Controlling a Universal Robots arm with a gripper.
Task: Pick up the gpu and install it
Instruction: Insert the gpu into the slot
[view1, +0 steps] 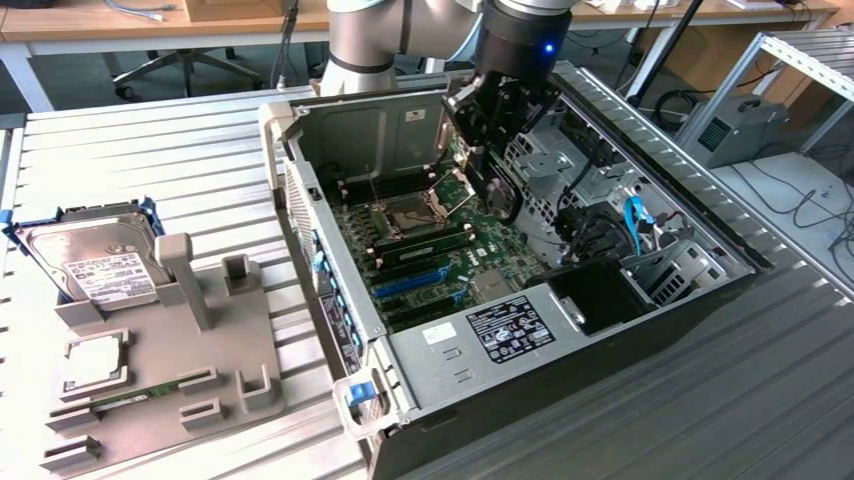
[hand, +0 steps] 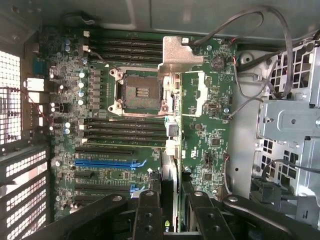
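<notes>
Over the open computer case (view1: 304, 215) my gripper (view1: 489, 150) is shut on the gpu (view1: 498, 192). The card hangs on edge below the fingers, its black round fan facing the exterior view's left, above the motherboard (view1: 441, 250). In the wrist view the gpu (hand: 177, 52) runs edge-on away from my gripper (hand: 172, 222), with its silver bracket at the far end. It hovers over the board beside the processor socket (hand: 140, 92). The black fingers (hand: 149, 215) clamp it from both sides. A blue expansion slot (hand: 105, 162) lies off to one side of the card, apart from it.
On the exterior view's left a grey fixture (view1: 174, 340) holds a silver hard drive (view1: 87, 262) and a narrow green memory stick (view1: 134, 397). Cables (hand: 260, 60) and a metal drive cage (hand: 290, 120) crowd one side of the case. The case walls stand close around the arm.
</notes>
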